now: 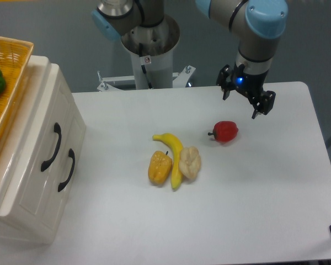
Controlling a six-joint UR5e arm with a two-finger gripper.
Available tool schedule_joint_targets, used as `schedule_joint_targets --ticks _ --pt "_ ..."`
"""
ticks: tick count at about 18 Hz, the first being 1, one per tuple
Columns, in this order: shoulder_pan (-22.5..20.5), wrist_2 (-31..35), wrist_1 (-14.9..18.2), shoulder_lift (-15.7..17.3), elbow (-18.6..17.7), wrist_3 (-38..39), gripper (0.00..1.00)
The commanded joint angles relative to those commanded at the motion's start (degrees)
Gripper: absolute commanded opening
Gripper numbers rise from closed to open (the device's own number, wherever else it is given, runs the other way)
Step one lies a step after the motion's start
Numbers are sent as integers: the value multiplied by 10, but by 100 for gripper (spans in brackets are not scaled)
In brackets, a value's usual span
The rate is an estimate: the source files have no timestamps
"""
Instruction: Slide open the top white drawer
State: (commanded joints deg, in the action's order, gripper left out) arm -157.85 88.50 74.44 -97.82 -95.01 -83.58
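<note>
The jaws of the gripper point(246, 98) are seen spread apart with nothing held, hanging above the table point(265, 210) just behind the red pepper point(225, 131). Beyond the red pepper, toward the cabinet, a banana point(173, 154), a yellow pepper point(159, 168) and a pale vegetable point(190, 163) are clustered. Far beyond those, well apart from the red pepper, the top white drawer point(41, 138) is found shut, its black handle point(51, 147) untouched. A low crossing could knock the produce; a shallow hold on the curved handle could slip off.
</note>
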Motion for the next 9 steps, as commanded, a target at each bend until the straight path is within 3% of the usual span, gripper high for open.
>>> schedule_joint_targets --ticks 9 --pt "10 4 3 -7 -12 0 100"
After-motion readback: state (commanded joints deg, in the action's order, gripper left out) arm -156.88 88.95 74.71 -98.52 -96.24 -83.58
